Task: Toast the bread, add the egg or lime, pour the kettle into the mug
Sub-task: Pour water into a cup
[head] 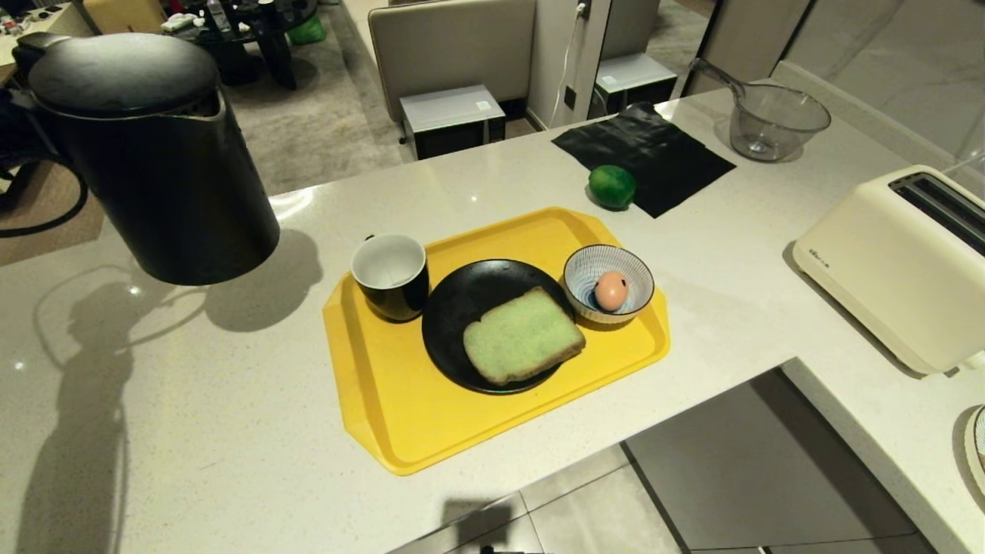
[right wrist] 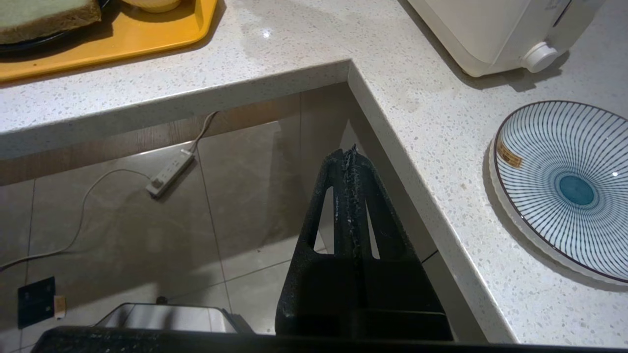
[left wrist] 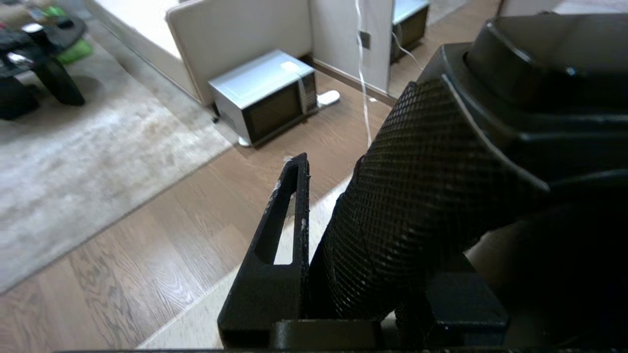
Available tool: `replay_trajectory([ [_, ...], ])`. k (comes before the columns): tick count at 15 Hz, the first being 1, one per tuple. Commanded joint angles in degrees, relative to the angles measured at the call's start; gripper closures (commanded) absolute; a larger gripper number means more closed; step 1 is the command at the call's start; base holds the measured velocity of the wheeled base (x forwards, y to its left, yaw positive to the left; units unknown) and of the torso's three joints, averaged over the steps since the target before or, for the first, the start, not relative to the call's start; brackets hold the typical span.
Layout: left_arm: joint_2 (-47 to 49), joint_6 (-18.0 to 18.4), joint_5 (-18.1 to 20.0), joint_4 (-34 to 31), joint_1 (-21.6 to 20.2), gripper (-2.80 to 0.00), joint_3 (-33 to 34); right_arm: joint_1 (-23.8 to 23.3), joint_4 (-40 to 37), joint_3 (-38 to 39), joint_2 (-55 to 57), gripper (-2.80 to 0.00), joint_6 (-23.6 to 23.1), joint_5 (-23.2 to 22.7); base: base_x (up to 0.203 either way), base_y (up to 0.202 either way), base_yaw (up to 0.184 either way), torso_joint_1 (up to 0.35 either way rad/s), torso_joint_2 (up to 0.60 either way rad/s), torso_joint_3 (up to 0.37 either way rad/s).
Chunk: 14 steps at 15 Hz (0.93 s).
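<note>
left gripper [left wrist: 343, 274] clamps kettle [head: 154, 154] handle, kettle aloft far left, tilted | mug [head: 390, 275] on tray [head: 385, 400] left corner, apparently empty | right gripper [right wrist: 349, 162] fingers pressed together, idle near counter edge | risk: heavy kettle pivots in grip, spills short of mug

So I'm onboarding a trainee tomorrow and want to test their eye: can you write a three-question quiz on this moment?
1. True or false: the egg lies in the striped bowl on the yellow tray.
2. What is the left gripper shut on?
A. the mug
B. the kettle, by its handle
C. the lime
3. Fill in: the bread rests on the black ____.

Key: 1 true; 2 B; 3 plate.
</note>
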<state>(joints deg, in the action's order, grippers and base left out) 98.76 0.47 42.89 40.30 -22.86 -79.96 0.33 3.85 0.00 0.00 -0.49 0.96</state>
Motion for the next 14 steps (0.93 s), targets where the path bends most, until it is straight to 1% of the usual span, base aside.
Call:
replay_trajectory([
  [1, 0.4, 0.6, -1.7, -0.5, 2.6, 0.00, -1.2, 0.0, 0.0, 1.5, 0.1, 0.00, 0.0, 0.0, 0.000, 0.000, 0.000, 0.000, 0.00, 0.000],
  [2, 0.6, 1.1, -2.1, -1.8, 3.3, 0.00, -2.3, 0.0, 0.0, 1.5, 0.1, 0.00, 0.0, 0.0, 0.000, 0.000, 0.000, 0.000, 0.00, 0.000],
  [3, 0.4, 0.9, -2.8, -4.3, 4.3, 0.00, -3.2, 0.0, 0.0, 1.5, 0.1, 0.00, 0.0, 0.0, 0.000, 0.000, 0.000, 0.000, 0.00, 0.000],
  [4, -0.3, -1.6, -4.2, -8.6, 5.9, 0.00, -4.3, 0.0, 0.0, 1.5, 0.1, 0.00, 0.0, 0.0, 0.000, 0.000, 0.000, 0.000, 0.00, 0.000],
  [5, -1.1, -7.5, -6.2, -11.4, 7.2, 0.00, -5.8, 0.0, 0.0, 1.5, 0.1, 0.00, 0.0, 0.0, 0.000, 0.000, 0.000, 0.000, 0.00, 0.000],
  [6, -1.4, -13.2, -8.3, -12.8, 8.7, 0.00, -7.4, 0.0, 0.1, 1.5, 0.1, 0.00, 0.0, 0.0, 0.000, 0.000, 0.000, 0.000, 0.00, 0.000],
  [7, -1.5, -16.1, -11.0, -13.8, 10.4, 0.00, -9.1, 0.0, 0.1, 1.5, 0.1, 0.00, 0.0, 0.0, 0.000, 0.000, 0.000, 0.000, 0.00, 0.000],
  [9, -1.2, -15.1, -11.4, -14.0, 10.8, 0.00, -9.1, 0.0, 0.1, 1.5, 0.1, 0.00, 0.0, 0.0, 0.000, 0.000, 0.000, 0.000, 0.00, 0.000],
  [10, -0.7, -13.4, -11.4, -14.0, 10.8, 0.00, -9.0, 0.0, 0.0, 1.5, 0.1, 0.00, 0.0, 0.0, 0.000, 0.000, 0.000, 0.000, 0.00, 0.000],
  [14, 0.8, -3.4, -10.7, -14.3, 10.7, 0.00, -9.1, 0.0, 0.0, 1.5, 0.1, 0.00, 0.0, 0.0, 0.000, 0.000, 0.000, 0.000, 0.00, 0.000],
])
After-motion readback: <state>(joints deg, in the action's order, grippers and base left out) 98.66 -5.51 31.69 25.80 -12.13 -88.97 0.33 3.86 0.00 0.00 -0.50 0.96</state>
